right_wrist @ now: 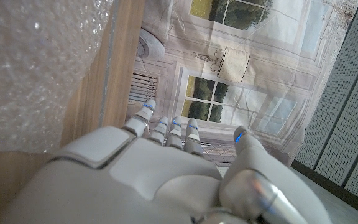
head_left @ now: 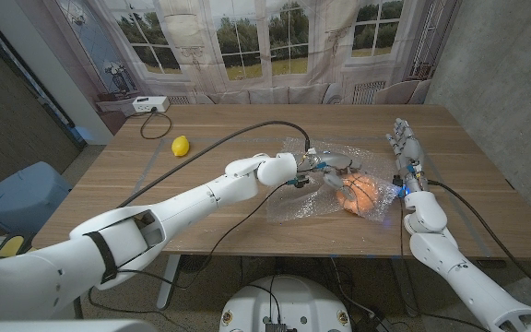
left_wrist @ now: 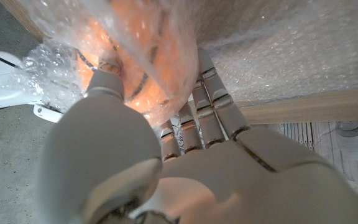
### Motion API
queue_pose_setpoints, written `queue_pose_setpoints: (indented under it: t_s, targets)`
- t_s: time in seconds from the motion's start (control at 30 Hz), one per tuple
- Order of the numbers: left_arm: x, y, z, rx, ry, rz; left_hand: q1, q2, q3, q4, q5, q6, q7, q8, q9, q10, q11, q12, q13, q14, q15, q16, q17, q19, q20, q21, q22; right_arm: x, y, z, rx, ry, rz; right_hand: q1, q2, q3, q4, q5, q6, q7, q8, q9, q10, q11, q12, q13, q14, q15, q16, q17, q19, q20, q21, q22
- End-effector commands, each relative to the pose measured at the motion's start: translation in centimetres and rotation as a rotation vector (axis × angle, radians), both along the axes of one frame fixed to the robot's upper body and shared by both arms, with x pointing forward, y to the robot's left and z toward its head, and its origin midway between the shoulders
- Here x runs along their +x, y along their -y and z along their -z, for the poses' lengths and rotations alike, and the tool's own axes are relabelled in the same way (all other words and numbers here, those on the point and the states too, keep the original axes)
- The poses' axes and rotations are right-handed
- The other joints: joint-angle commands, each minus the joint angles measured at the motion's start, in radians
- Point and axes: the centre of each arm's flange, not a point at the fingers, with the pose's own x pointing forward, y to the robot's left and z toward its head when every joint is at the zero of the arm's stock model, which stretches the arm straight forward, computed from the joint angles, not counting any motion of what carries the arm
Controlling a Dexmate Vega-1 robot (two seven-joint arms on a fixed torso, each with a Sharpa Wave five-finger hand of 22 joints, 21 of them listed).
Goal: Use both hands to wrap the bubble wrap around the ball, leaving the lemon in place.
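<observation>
An orange ball (head_left: 360, 192) lies on a clear bubble wrap sheet (head_left: 302, 205) at the table's right side. My left hand (head_left: 313, 167) reaches across and grips the ball with the wrap around it. In the left wrist view my left hand (left_wrist: 185, 168) has the ball and the bubble wrap (left_wrist: 291, 50) between thumb and fingers, with the ball (left_wrist: 135, 68) showing orange through it. My right hand (head_left: 404, 152) stands just right of the wrap, fingers straight and apart, holding nothing. A yellow lemon (head_left: 181, 145) sits apart at the table's left.
A white power strip (head_left: 148, 105) with a cable lies at the wooden table's (head_left: 219, 124) far left corner. A black cable runs along my left arm. In the right wrist view the bubble wrap (right_wrist: 36, 74) lies beside my right hand (right_wrist: 154, 180).
</observation>
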Motion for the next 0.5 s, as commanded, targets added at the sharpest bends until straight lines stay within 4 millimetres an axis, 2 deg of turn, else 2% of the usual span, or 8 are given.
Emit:
queue_pose_setpoints:
  t_s: [0.03, 0.33, 0.5]
  targets:
    - [0.6, -0.5, -1.8, -0.076, -0.066, -0.004, 0.171, 0.168, 0.077, 0.049, 0.024, 0.494, 0.095, 0.015, 0.069, 0.409, -0.183, 0.021, 0.176, 0.363, -0.273, -0.02, 0.13, -0.021, -0.001, 0.009, 0.005, 0.5, -0.3, -0.2, 0.011, 0.019, -0.013, 0.003, -0.007, 0.0, -0.007, 0.001, 0.005, -0.002, 0.003, 0.002, 0.009, -0.003, 0.006, 0.003, 0.002, 0.005, 0.008, 0.002, 0.001, 0.004, 0.005, 0.005]
    - [0.7, -1.0, -3.7, -0.111, -0.123, -0.008, 0.165, 0.158, 0.07, 0.065, 0.068, 0.487, 0.079, 0.04, 0.11, 0.396, -0.195, 0.047, 0.233, 0.359, -0.276, -0.041, 0.142, -0.053, -0.01, 0.02, 0.005, 0.8, 0.0, -0.1, 0.022, 0.027, -0.023, 0.002, -0.006, 0.001, -0.007, 0.001, 0.005, -0.002, 0.003, 0.002, 0.01, -0.003, 0.006, 0.003, 0.003, 0.003, 0.008, 0.002, 0.001, 0.002, 0.004, 0.005]
    - [0.4, -1.5, -5.1, -0.127, -0.112, -0.015, 0.166, 0.157, 0.069, 0.068, 0.083, 0.481, 0.08, 0.048, 0.125, 0.391, -0.196, 0.055, 0.251, 0.356, -0.277, -0.048, 0.148, -0.062, -0.009, 0.025, 0.005, 0.7, 0.3, -0.4, 0.02, 0.036, -0.022, 0.002, -0.005, 0.001, -0.008, 0.001, 0.006, -0.002, 0.003, 0.002, 0.01, -0.003, 0.006, 0.003, 0.002, 0.003, 0.007, 0.002, 0.001, 0.002, 0.004, 0.005]
